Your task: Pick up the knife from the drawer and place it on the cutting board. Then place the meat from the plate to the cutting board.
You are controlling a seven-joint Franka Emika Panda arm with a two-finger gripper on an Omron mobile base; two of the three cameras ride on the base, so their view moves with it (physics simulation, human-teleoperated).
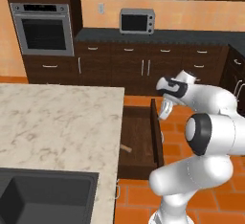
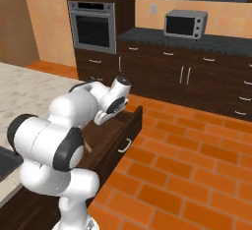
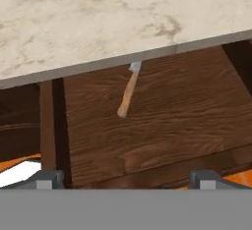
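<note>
End effector (image 3: 125, 180) spread; knife (image 3: 127, 92) blade hidden under counter (image 3: 88, 22).

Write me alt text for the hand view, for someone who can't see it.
A knife lies in an open dark wooden drawer, its light wooden handle in view and its blade mostly hidden under the edge of the pale marble countertop above. Two small dark fingers of the open gripper rise at the bottom edge.

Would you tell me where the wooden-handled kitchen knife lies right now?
The wooden-handled knife lies on the floor of the open dark brown drawer, its blade tucked under the marble counter's edge.
</note>
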